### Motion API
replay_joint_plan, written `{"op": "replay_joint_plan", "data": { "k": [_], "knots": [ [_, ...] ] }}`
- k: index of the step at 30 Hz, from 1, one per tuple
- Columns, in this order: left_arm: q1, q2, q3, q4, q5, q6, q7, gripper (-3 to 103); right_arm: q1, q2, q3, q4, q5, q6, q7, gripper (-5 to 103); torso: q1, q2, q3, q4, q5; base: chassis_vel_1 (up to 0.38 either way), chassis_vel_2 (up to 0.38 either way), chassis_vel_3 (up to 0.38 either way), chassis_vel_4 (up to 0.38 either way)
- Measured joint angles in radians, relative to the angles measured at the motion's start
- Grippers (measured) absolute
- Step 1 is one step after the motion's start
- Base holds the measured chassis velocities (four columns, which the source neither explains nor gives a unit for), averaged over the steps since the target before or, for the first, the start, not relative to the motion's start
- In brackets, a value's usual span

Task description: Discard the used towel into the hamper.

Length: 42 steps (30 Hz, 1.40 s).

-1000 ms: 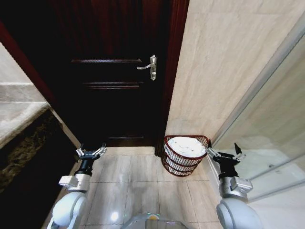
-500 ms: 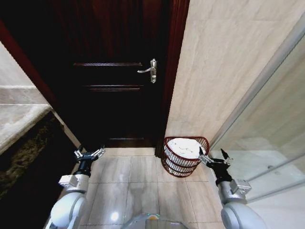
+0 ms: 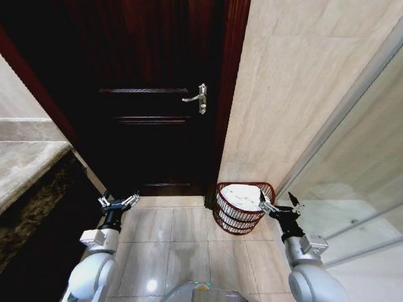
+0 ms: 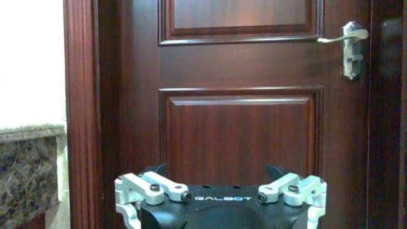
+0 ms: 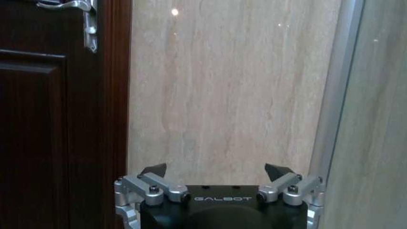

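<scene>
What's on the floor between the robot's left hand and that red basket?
Nothing: in the head view, only bare floor tiles lie between the open left hand and the hamper.

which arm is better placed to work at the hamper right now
Right. The right gripper hangs open at the hamper rim, over the white towel. The left gripper, also open, sits across the floor by the door.
</scene>
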Motion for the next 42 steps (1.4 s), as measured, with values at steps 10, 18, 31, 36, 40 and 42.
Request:
{"op": "replay_joint_plan", "data": {
  "k": [10,18,31,36,40,42],
  "knots": [
    [0.005,-0.016,-0.003,-0.014,0.005,0.003,-0.013,100,0.004,-0.002,0.000,0.010,-0.004,0.001,0.001,100,0.018,0.044,0.026,0.0000,0.0000,0.000,0.000,0.000,0.000],
    [0.007,-0.021,-0.016,-0.021,0.003,-0.004,-0.015,100,0.017,0.001,0.000,0.009,-0.003,0.001,0.005,100,0.033,0.079,0.046,0.0000,0.0000,0.000,0.000,0.000,0.000],
    [0.006,-0.025,-0.021,-0.022,-0.004,-0.003,-0.020,100,0.020,0.003,-0.006,0.009,-0.003,-0.002,0.005,100,0.057,0.135,0.079,0.0000,0.0000,0.000,0.000,0.000,0.000],
    [0.007,-0.026,-0.021,-0.023,-0.004,-0.002,-0.022,100,0.020,0.000,-0.005,0.009,-0.002,-0.002,0.005,100,0.068,0.159,0.092,0.0000,0.0000,0.000,0.000,0.000,0.000],
    [0.007,-0.021,-0.021,-0.024,-0.003,0.001,-0.021,100,0.017,-0.004,-0.005,0.009,0.000,-0.002,0.000,100,0.076,0.178,0.102,0.0000,0.0000,0.000,0.000,0.000,0.000],
    [0.007,-0.018,-0.021,-0.024,0.000,0.003,-0.021,100,0.015,-0.008,-0.005,0.009,0.000,-0.002,-0.002,100,0.080,0.186,0.106,0.0000,0.0000,0.000,0.000,0.000,0.000]
  ]
}}
